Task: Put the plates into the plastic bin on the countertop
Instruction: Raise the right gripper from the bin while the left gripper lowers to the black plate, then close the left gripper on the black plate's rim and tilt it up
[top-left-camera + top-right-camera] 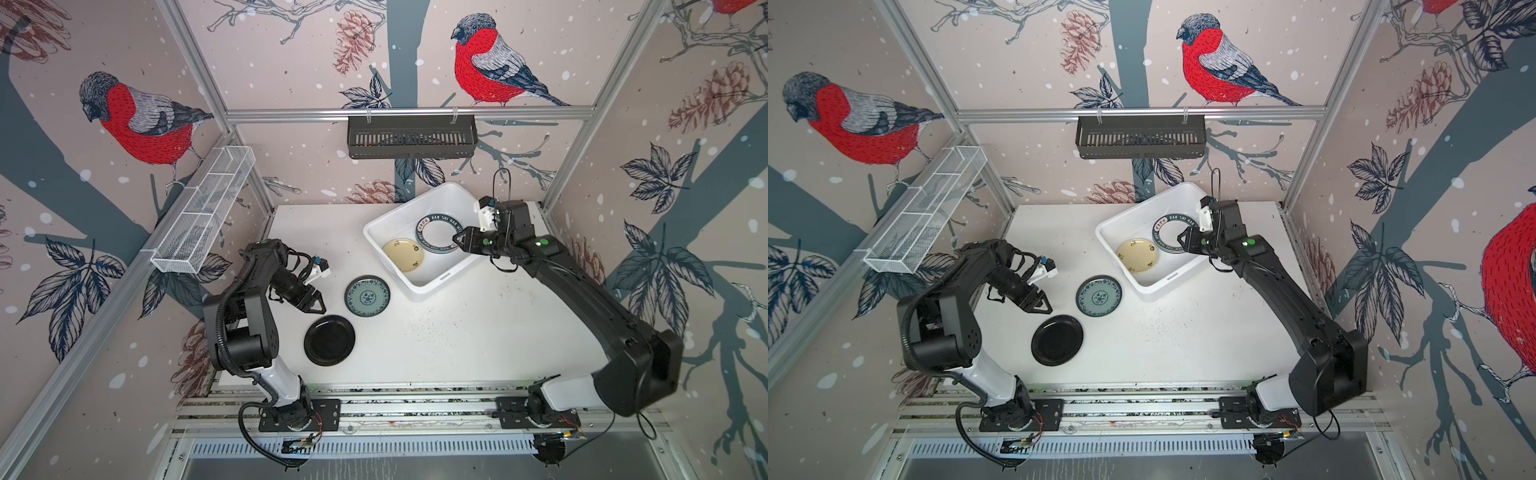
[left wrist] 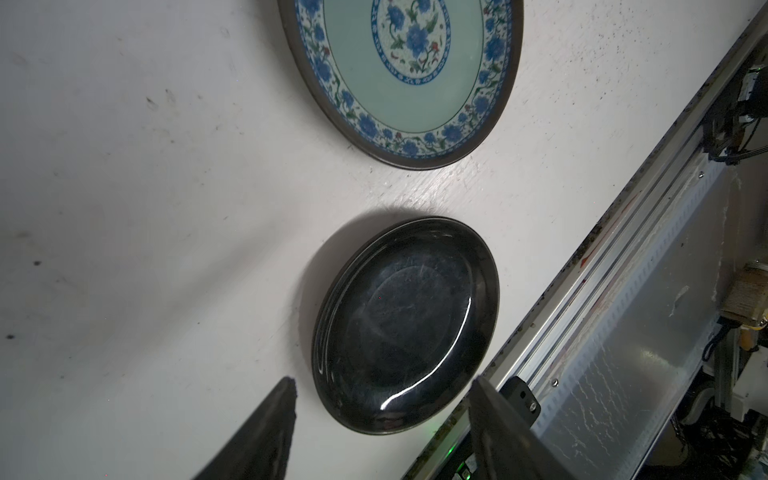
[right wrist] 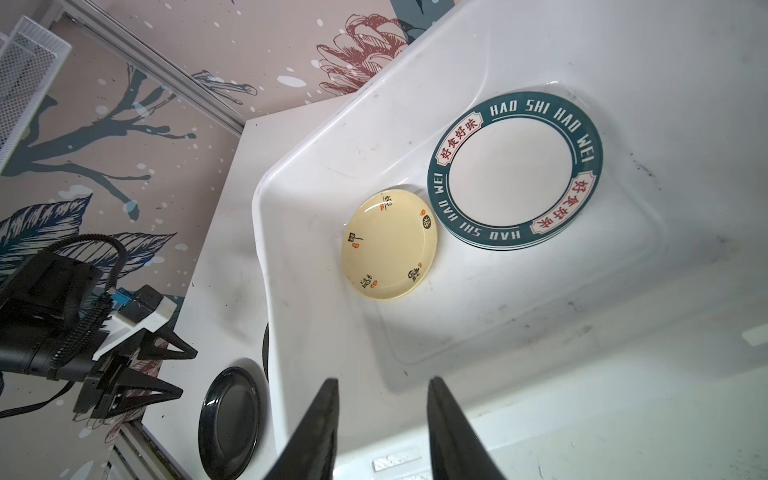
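While the left gripper [image 1: 321,304] is being held with its jaws apart and empty, the black plate [image 1: 329,340] is being shown nearest the robot's base, just beside those fingertips and flat on the countertop [image 1: 478,332]. The teal patterned plate [image 1: 367,296] is lying just beyond it, near but not touching. Both are being judged stiff, glossy and breakable, probably slippery under the pads, so the raised rim on the gripper's side is being favoured as the place to pinch, one finger over the lip and one slid beneath. Further back, the plastic bin [image 1: 430,286] is being filled: the cream-yellow plate [image 1: 402,254] is resting on its floor, and beside it the lettered plate [image 1: 438,233]. Over the bin's right rim the right gripper [image 1: 456,241] is being held, jaws parted on nothing. Detail missing from both top views is being supplied by the wrists: the black plate's upturned lip and sheen in the left wrist view, and further rims stacked under the lettered plate in the right wrist view, their number not being told. Only the top views are showing both arms and the whole countertop together.
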{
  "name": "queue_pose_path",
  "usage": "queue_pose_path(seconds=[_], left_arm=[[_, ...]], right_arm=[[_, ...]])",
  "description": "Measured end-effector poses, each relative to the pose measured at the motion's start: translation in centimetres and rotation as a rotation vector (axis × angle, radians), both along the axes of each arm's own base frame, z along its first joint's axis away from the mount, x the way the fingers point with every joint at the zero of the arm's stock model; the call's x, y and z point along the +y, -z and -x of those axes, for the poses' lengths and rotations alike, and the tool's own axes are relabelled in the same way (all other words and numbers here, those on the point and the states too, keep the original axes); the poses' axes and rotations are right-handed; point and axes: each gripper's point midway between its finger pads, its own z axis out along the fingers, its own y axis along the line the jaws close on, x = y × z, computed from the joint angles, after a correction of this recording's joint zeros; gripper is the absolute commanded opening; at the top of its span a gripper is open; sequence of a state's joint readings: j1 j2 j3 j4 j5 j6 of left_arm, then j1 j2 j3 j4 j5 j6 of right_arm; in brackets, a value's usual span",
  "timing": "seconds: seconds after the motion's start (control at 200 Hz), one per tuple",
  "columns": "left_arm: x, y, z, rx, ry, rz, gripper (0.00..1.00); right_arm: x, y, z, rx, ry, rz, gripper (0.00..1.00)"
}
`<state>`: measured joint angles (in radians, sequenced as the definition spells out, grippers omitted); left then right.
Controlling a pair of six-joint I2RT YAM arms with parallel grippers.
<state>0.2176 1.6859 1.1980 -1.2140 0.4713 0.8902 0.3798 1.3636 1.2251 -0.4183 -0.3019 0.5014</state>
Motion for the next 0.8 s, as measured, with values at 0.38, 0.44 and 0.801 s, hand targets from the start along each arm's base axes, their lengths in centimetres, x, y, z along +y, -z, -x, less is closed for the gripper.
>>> queue_pose_path(seconds=[0.38, 0.44, 0.801], left_arm=[[0.4, 3.4, 1.8, 0.053, -0.032, 0.010, 0.61], [0.6, 3.7, 1.7, 0.051, -0.040, 0.009, 0.61], [1.7, 5.5, 2.0, 0.071, -0.069, 0.025, 0.58]], right_arm=[[-1.1, 0.2, 1.3, -0.057, 0.053, -0.053, 0.37], [-1.2, -0.2, 1.5, -0.063, 0.064, -0.075, 0.37], [-1.1, 0.5, 1.8, -0.068, 0.072, -0.111, 0.36]])
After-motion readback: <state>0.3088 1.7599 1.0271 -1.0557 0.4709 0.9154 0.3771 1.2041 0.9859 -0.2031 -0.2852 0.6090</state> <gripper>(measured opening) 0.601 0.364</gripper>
